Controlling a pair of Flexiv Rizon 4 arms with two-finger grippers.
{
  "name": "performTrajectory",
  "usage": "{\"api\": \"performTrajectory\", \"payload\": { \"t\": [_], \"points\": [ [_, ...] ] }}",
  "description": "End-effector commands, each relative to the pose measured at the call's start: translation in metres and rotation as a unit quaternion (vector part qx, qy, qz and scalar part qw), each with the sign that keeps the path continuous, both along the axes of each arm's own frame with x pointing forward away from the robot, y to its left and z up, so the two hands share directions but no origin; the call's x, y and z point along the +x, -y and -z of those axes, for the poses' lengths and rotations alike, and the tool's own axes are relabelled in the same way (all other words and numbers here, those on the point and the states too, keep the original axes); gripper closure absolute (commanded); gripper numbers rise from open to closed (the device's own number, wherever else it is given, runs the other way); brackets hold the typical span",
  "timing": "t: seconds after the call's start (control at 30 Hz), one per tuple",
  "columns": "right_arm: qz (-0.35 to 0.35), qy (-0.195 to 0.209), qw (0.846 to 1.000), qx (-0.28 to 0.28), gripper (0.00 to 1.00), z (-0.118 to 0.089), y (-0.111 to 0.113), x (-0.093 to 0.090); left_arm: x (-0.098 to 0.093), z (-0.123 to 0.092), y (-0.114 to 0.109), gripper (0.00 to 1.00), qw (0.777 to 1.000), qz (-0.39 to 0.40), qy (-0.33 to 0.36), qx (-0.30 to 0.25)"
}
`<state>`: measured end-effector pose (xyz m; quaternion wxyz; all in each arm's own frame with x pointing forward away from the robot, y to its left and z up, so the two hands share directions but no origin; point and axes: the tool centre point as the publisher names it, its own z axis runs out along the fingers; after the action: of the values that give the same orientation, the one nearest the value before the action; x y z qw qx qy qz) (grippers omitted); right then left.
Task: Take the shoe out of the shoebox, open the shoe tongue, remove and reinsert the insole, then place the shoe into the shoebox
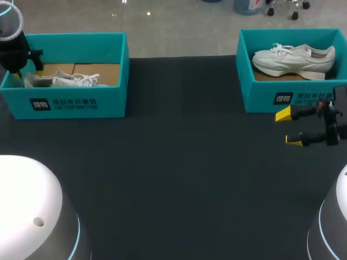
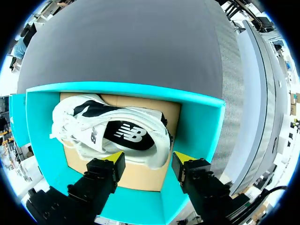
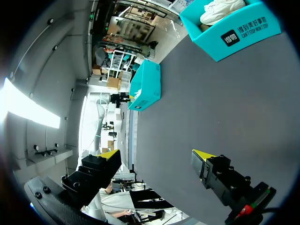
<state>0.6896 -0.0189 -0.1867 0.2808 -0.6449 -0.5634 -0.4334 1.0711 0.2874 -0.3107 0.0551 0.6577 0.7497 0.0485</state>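
left gripper [image 2: 145, 160]: released, poised over the sneaker [image 2: 117, 136] heel for extraction.
sneaker: laid on its side inside the shoebox [image 1: 111, 103] at 10 o'clock.
right gripper [image 1: 289, 128]: released, empty, parked at 3 o'clock.

The right end effector [image 3: 157, 153] is hanging over the dark desk [image 3: 225, 108], its two yellow-tipped fingers standing wide apart. Ahead, a white shoe [image 3: 220, 9] is lying in a teal shoebox [image 3: 234, 33]. A second teal shoebox [image 3: 146, 86] is sitting well apart from it, at the desk's edge.
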Motion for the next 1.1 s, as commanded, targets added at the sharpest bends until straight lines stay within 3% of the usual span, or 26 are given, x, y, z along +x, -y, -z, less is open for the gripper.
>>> {"api": "performTrajectory", "payload": {
  "t": [0.03,0.2,0.57,0.67,0.9,0.93,1.1],
  "points": [
    [0.002,0.0,1.0,-0.001,0.0,0.0,-0.001,-0.001,-0.011,-0.024,0.002,0.59,1.0,-0.001,0.005,-0.003],
    [0.002,0.0,1.0,-0.001,0.0,0.0,-0.001,-0.001,-0.016,-0.048,0.004,0.64,1.0,-0.016,0.014,-0.015],
    [0.002,0.0,1.0,-0.001,0.0,0.0,-0.001,-0.001,-0.03,-0.098,-0.003,0.55,0.998,-0.055,0.019,-0.037],
    [0.002,0.0,1.0,-0.001,0.0,0.0,-0.001,-0.001,-0.034,-0.108,-0.004,0.49,0.997,-0.058,0.021,-0.036],
    [0.002,0.0,1.0,-0.001,0.0,0.0,-0.001,-0.001,-0.042,-0.125,-0.007,0.14,0.996,-0.069,0.033,-0.037],
    [0.002,0.0,1.0,-0.001,0.0,0.0,-0.001,-0.001,-0.043,-0.127,-0.007,0.02,0.997,-0.064,0.031,-0.04],
    [0.002,0.0,1.0,-0.001,0.0,0.0,-0.001,-0.001,-0.045,-0.13,-0.003,0.0,0.998,-0.042,0.024,-0.036]
  ]
}}
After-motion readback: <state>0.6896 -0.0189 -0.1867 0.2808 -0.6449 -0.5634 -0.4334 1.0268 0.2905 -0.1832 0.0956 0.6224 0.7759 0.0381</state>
